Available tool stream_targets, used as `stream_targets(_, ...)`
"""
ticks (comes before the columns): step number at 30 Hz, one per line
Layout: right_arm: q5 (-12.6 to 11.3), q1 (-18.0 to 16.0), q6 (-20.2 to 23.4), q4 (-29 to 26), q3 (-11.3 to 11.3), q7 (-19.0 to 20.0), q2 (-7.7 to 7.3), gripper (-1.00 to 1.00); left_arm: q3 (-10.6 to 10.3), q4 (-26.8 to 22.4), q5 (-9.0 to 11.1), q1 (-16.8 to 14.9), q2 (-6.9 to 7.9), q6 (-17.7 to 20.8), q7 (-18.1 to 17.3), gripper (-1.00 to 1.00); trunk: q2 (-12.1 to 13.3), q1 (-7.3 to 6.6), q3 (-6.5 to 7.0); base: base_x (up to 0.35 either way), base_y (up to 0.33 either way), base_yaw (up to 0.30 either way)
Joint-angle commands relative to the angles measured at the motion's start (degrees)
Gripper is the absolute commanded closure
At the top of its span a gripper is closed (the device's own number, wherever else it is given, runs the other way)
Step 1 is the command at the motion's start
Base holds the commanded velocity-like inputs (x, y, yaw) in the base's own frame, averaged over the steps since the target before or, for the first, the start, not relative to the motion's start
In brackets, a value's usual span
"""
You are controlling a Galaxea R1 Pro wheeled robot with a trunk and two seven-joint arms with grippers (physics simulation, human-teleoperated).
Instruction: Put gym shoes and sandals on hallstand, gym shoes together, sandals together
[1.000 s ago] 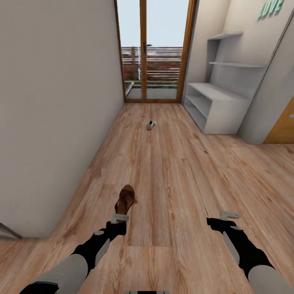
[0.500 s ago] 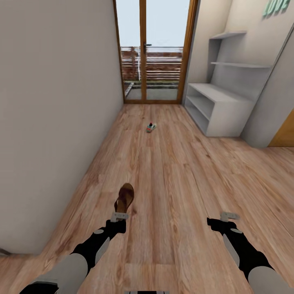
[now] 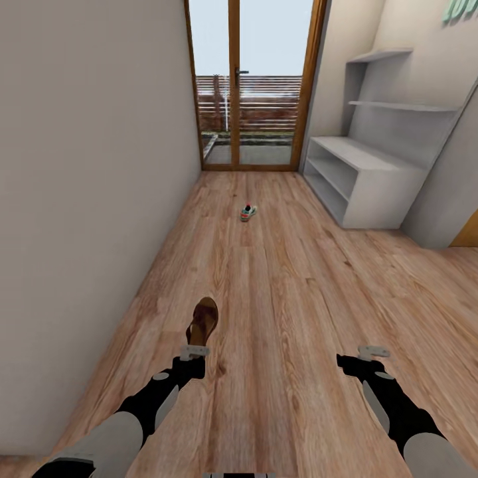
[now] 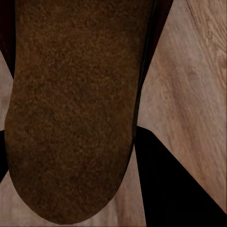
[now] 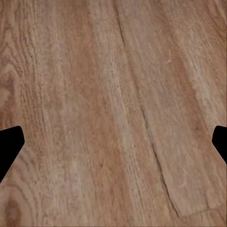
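One sandal [image 3: 203, 320] hangs ahead of your left gripper [image 3: 195, 350], fingers clamped on its heel end, its brown sole facing the left wrist camera. It looks light, flat and somewhat flexible, with a possibly slick footbed, so keep the pinch firm. Your right gripper [image 3: 373, 350] hovers over the corridor floor [image 3: 299, 292], fingers apart and empty. Beyond both fingertips, one gym shoe [image 3: 248, 212] lies on the floor. The hallstand [image 3: 372, 179] shelves look bare.

Even, soft daylight enters through the glass door [image 3: 251, 86]; renders are slightly blurred, with wide-angle stretching at edges.
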Motion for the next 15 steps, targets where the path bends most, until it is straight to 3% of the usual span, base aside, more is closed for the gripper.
stream_targets(1, -0.6, 0.0, 0.3, -0.1, 0.1, -0.3, -0.02, -1.00, -0.2, 0.0, -0.2, 0.0, 0.02, -0.3, 0.0, 1.00, 0.0, 0.02, -0.05, 0.347, 0.009, 0.000)
stream_targets(7, -0.6, 0.0, 0.3, -0.1, 0.2, -0.3, 0.02, -1.00, -0.5, 0.1, -0.2, 0.0, 0.02, -1.3, 0.0, 1.00, 0.0, 0.02, -0.05, 0.345, -0.002, 0.000)
stream_targets(15, -0.6, 0.0, 0.2, 0.3, 0.2, -0.3, 0.11, -1.00, -0.6, 0.1, -0.2, 0.0, 0.01, -1.5, 0.0, 1.00, 0.0, 0.02, -0.05, 0.340, -0.107, 0.000)
